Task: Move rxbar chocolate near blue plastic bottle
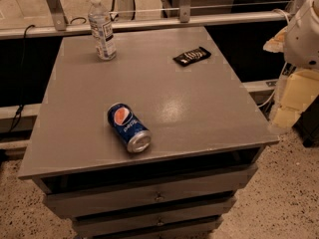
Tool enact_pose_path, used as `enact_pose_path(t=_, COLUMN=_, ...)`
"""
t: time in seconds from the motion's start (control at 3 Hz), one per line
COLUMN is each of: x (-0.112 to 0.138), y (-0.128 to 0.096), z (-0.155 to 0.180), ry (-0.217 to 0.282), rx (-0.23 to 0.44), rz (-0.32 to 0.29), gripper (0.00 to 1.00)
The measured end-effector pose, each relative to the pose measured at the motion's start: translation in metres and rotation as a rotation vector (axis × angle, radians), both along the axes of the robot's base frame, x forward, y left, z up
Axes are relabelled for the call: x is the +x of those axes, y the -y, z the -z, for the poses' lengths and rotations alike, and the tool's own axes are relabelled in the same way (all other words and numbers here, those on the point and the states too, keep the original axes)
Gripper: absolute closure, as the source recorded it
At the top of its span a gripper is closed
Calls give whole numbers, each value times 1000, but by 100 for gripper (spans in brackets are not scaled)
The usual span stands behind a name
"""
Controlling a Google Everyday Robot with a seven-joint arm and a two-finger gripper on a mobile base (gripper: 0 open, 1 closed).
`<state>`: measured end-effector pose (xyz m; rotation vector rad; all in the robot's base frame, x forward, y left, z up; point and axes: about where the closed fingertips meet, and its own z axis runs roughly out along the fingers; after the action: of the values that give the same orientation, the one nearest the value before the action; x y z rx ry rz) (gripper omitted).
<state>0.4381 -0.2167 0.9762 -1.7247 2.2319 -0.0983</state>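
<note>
The can (128, 127) is lying on the table (75, 133). Beyond it to the right, the rxbar (192, 56) is lying flat, its long axis slanting up-right. The bottle (101, 29) is standing beyond it to the left. The gripper (291, 103) is hanging far right of the can; I cannot tell its grip.

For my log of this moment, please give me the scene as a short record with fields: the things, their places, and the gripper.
rxbar chocolate: lies flat, far right part of the table
blue plastic bottle: upright, far left corner
Pepsi can: on its side, near the front edge
gripper: beside the table's right edge, touching none of these things
task state: bar not yet near the bottle
</note>
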Motion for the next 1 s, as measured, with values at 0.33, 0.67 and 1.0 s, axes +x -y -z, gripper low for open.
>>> enact_pose_path(t=0.33, x=0, y=0, z=0, ry=0, rx=0, rz=0, gripper=0)
enact_pose_path(t=0.67, x=25, y=0, z=8, ry=23, rx=55, rz=0, gripper=0)
enact_pose_path(t=1.0, x=81, y=0, z=21, ry=62, rx=152, rz=9, gripper=0)
